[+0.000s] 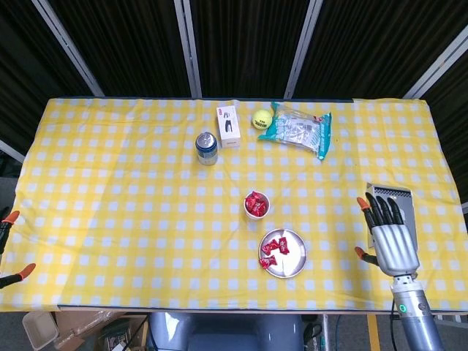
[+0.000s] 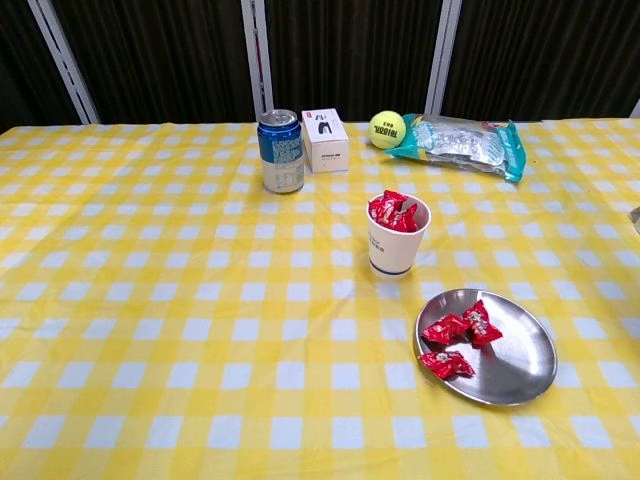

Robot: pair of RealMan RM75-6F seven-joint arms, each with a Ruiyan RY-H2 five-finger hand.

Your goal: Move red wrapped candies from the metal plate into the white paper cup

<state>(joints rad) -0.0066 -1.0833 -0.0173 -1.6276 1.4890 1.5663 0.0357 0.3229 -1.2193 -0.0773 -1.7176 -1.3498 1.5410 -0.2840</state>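
Three red candies point(image 2: 455, 340) sit on your metal plate point(image 2: 520, 375), near-right of the candy-filled white cup point(image 2: 396, 238); your right hand point(image 1: 389, 234) hangs spread, empty, far right; left hand point(image 1: 9, 248) unclear.

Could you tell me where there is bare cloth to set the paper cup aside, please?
Widest bare patch: everything left of the blue can and paper cup. Another lies between the metal plate and the right hand. Crowded: the far edge, with can, white box, tennis ball and snack bag.
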